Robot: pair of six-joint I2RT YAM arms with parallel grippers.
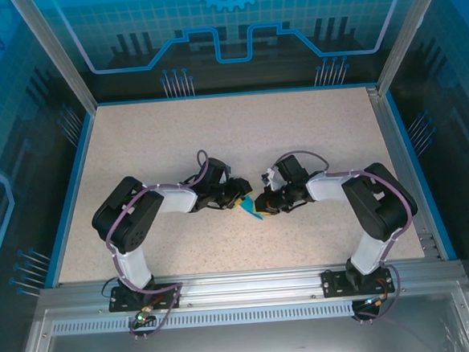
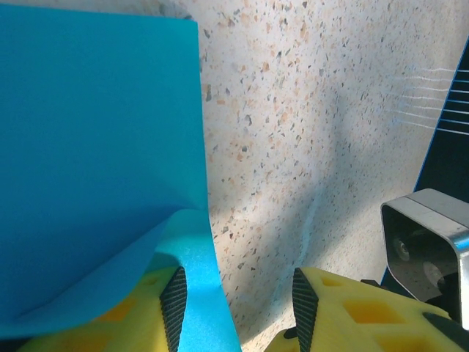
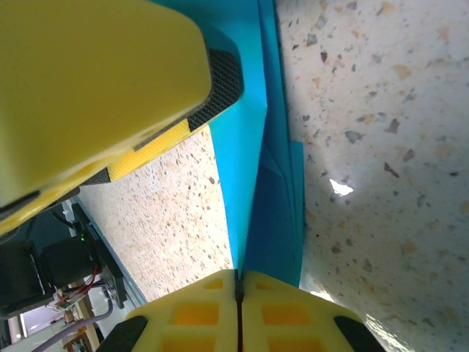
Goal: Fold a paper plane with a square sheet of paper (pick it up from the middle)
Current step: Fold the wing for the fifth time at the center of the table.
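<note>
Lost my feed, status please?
Right gripper shut on thin teal-blue paper sheet, partly folded. Left gripper open, sheet draped over one finger. Nothing blocking.

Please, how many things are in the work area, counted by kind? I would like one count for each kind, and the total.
Thin teal-blue paper sheet, partly folded: 1
Black-and-white robot arms: 2 (left arm, right arm)
Speckled beige table: 1
Total: 4

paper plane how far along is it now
Done: teal paper already folded, layered edges showing. In hand: right fingers shut on its crease; left fingers open, sheet draped over one. To do: no dart shape yet, more folds needed.
</note>
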